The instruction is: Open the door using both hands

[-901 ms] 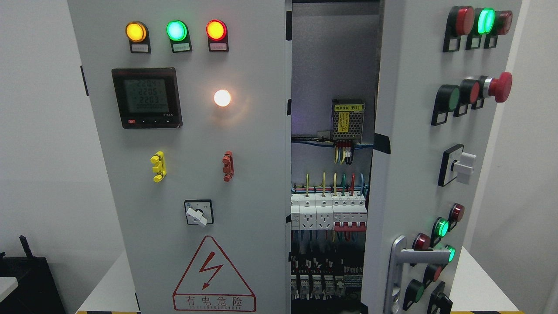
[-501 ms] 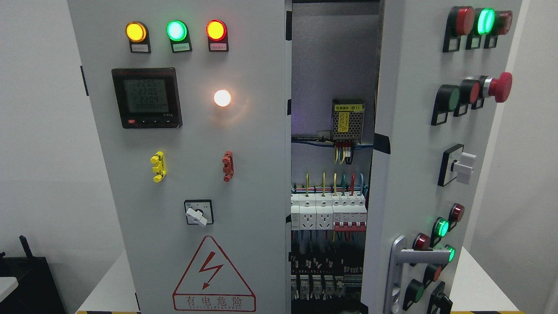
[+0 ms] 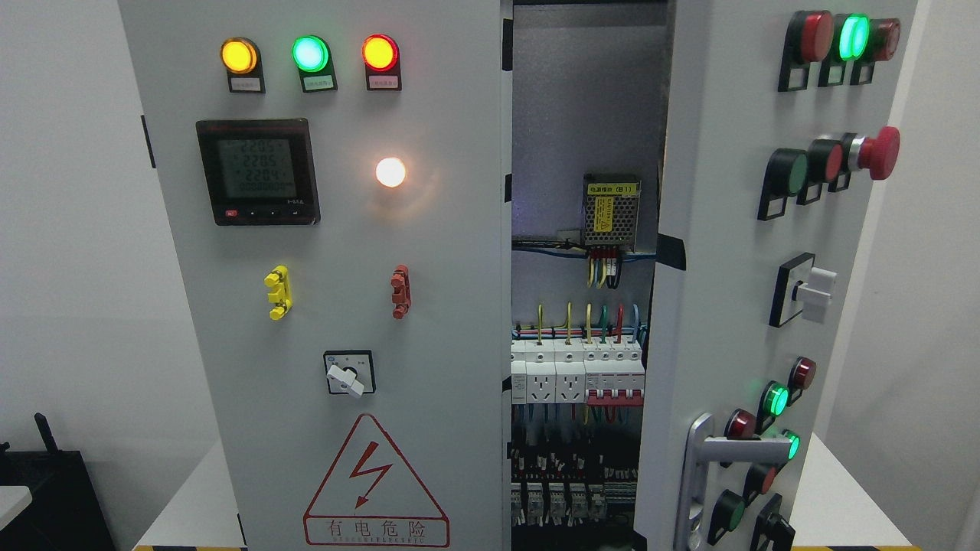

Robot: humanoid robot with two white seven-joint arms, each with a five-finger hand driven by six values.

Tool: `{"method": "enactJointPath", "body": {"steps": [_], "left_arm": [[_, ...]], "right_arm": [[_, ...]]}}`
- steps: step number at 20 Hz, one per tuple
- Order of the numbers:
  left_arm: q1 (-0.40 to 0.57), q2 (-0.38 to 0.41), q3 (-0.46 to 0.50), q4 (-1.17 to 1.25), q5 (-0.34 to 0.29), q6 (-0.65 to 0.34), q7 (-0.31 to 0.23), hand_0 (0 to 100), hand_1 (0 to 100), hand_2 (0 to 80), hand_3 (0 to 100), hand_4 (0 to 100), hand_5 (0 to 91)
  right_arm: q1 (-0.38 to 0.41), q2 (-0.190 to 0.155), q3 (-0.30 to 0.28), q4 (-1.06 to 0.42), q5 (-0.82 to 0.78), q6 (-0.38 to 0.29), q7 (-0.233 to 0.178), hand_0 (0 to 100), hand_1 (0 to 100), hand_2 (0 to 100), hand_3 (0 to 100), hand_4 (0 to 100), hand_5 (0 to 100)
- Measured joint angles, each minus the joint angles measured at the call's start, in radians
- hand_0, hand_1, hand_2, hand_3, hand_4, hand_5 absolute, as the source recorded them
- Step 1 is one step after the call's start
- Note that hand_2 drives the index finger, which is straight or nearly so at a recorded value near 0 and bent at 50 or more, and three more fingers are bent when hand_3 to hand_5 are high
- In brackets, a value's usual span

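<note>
Single head view, close, facing cabinet (image 3: 321, 306) front, right door (image 3: 735, 229) ajar.

You were facing an electrical test bench: a grey control cabinet (image 3: 344, 306) with indicator lamps (image 3: 309, 53), exposed breakers (image 3: 578, 375), plain white walls (image 3: 69, 229).

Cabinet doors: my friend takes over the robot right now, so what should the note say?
Hands: neither hand is in view.
Things: the right door is swung partly open, its silver handle sticking out near the bottom. The left door looks shut. Breakers and wiring show through the gap.
Done: right door partly open.
Left: swing it wider; possibly the left door too.
</note>
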Motion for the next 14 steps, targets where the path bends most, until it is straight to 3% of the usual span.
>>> {"method": "enactJointPath", "body": {"steps": [6, 14], "left_arm": [[0.249, 0.061, -0.066, -0.389, 0.088, 0.116, -0.006, 0, 0, 0.0, 0, 4, 0.0], [0.488, 0.174, -0.111, -0.884, 0.148, 0.116, -0.012, 0, 0, 0.0, 0, 4, 0.0]], "right_arm": [[0.0, 0.0, 0.0, 0.0, 0.0, 0.0, 0.0, 0, 0, 0, 0, 0, 0], [0.0, 0.0, 0.0, 0.0, 0.0, 0.001, 0.0, 0, 0, 0, 0, 0, 0]]}}
